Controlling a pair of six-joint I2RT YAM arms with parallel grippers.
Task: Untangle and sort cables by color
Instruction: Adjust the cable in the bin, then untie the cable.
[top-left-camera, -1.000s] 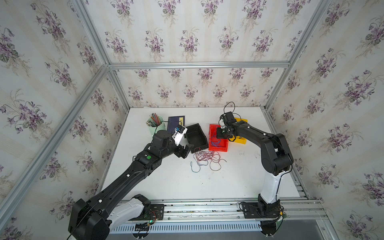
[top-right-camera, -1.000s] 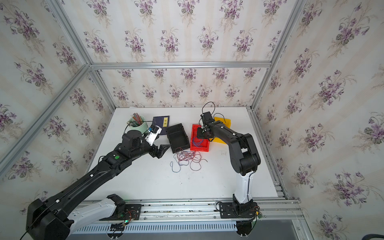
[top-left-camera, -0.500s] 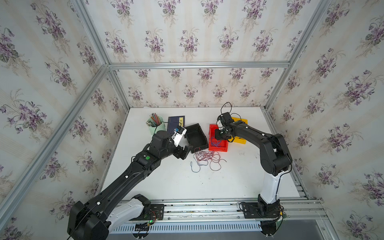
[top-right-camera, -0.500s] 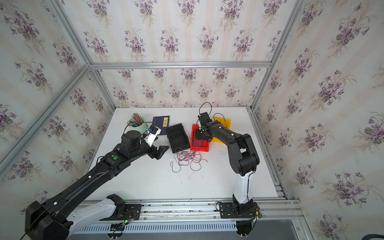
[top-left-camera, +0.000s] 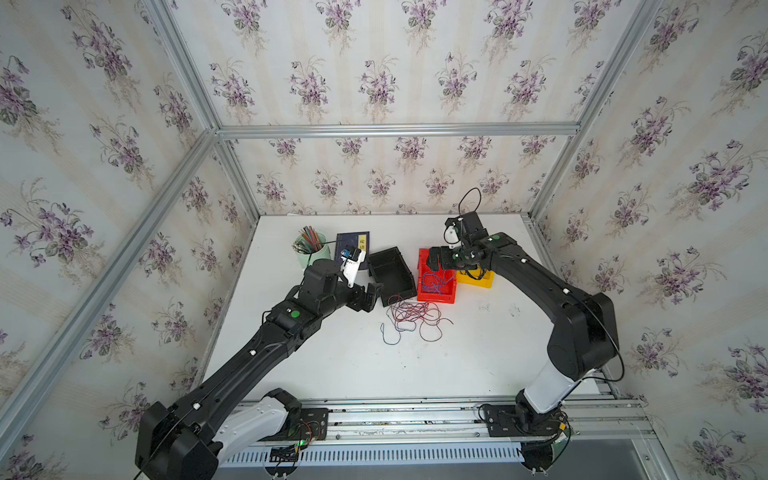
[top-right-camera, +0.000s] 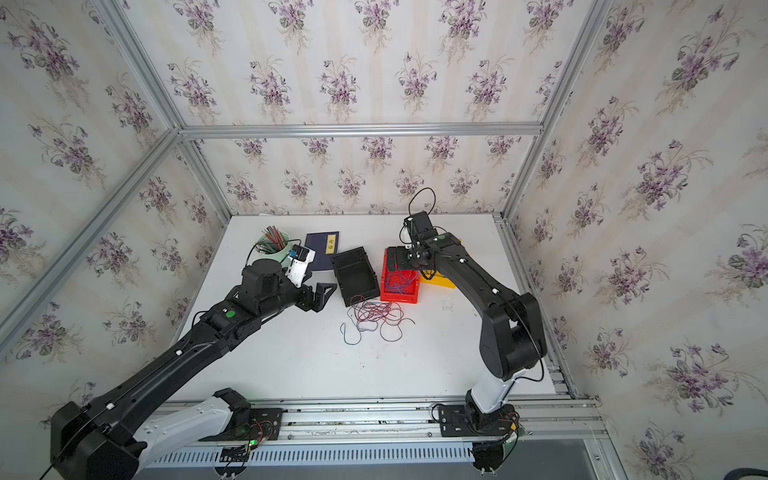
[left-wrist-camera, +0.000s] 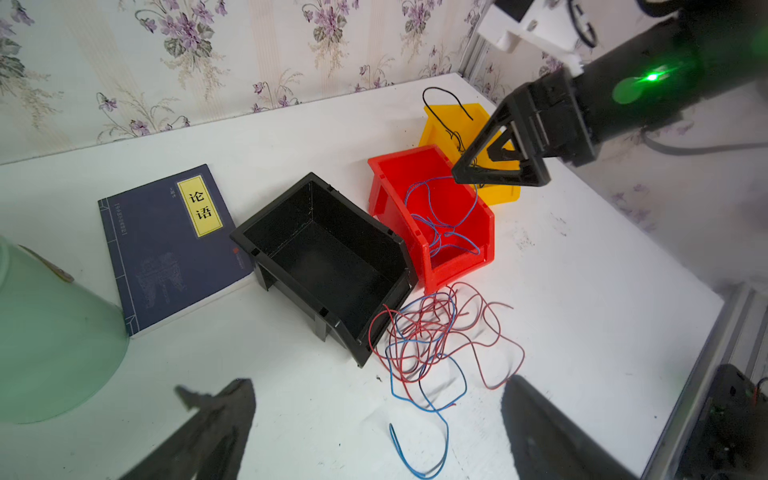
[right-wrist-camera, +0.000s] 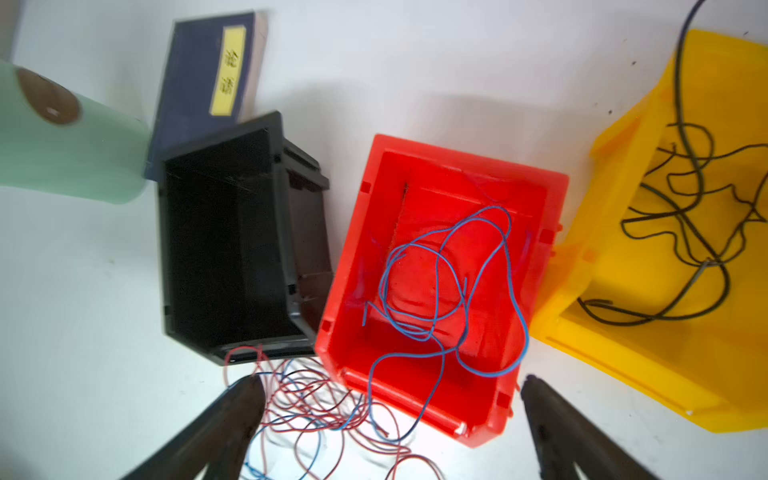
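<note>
Your right pincer (right-wrist-camera: 390, 380) stands wide and empty above the red bin (right-wrist-camera: 353, 249), where blue cables (right-wrist-camera: 415, 330) lie. Your left pincer (left-wrist-camera: 349, 386) is wide too, left of the red-and-blue tangle (left-wrist-camera: 419, 332) on the bench (left-wrist-camera: 582, 270) at the black bin's (left-wrist-camera: 353, 216) near end.

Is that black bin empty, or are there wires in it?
Empty: the black bin shows only bare walls and floor in both wrist views.
</note>
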